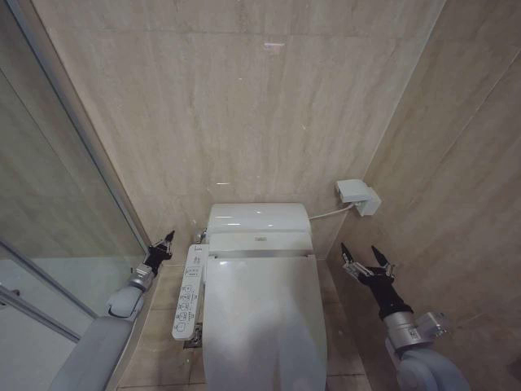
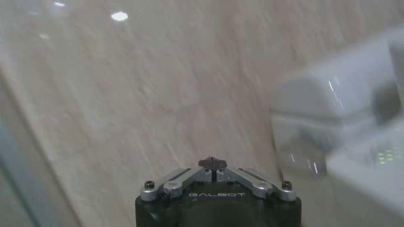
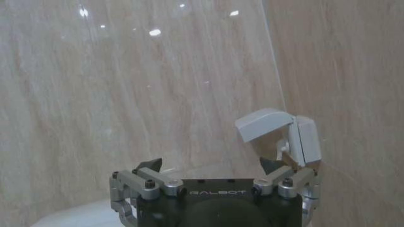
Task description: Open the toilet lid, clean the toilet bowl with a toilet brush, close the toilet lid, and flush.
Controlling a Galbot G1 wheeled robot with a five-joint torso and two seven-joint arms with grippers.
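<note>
White toilet lid (image 1: 264, 318) lies closed, long axis toward frame bottom. Left tool (image 1: 168, 239) closed, empty; right tool (image 1: 367, 257) spread wide, empty.

Head camera high above toilet lid (image 1: 264, 318); wrist cameras close, facing the wall.

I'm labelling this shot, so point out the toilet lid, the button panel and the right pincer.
toilet lid (image 1: 264, 318): head view, middle of its closed top.
button panel (image 1: 189, 295): head view, middle of its face.
right pincer (image 1: 365, 259): head view, midway between open fingertips.
</note>
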